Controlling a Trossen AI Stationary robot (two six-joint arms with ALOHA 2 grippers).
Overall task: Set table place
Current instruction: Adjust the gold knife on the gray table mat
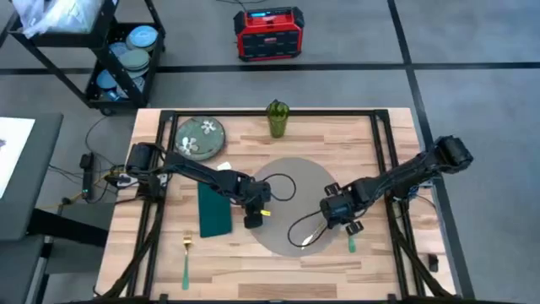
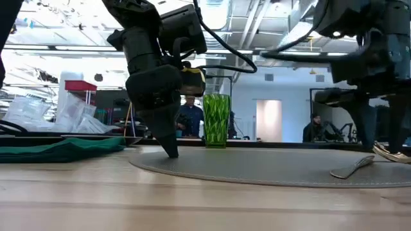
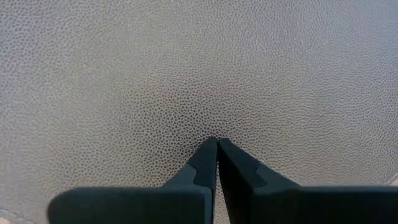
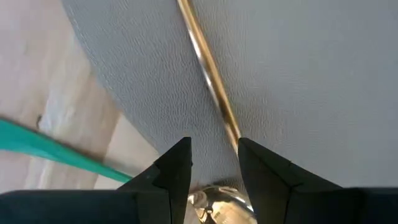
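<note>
Left tool [image 3: 216,144] points straight down with fingers pressed together, while the right tool [image 4: 214,149] hangs parted.

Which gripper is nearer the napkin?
Left. The left gripper, shut, presses on the placemat's left edge, just right of the napkin. The right gripper, open, hangs over a spoon on the mat's right side.

Grey pebbled placemat [image 1: 291,181]; teal napkin [image 1: 213,211]; green patterned glass [image 1: 278,119]; floral plate [image 1: 200,138].
</note>
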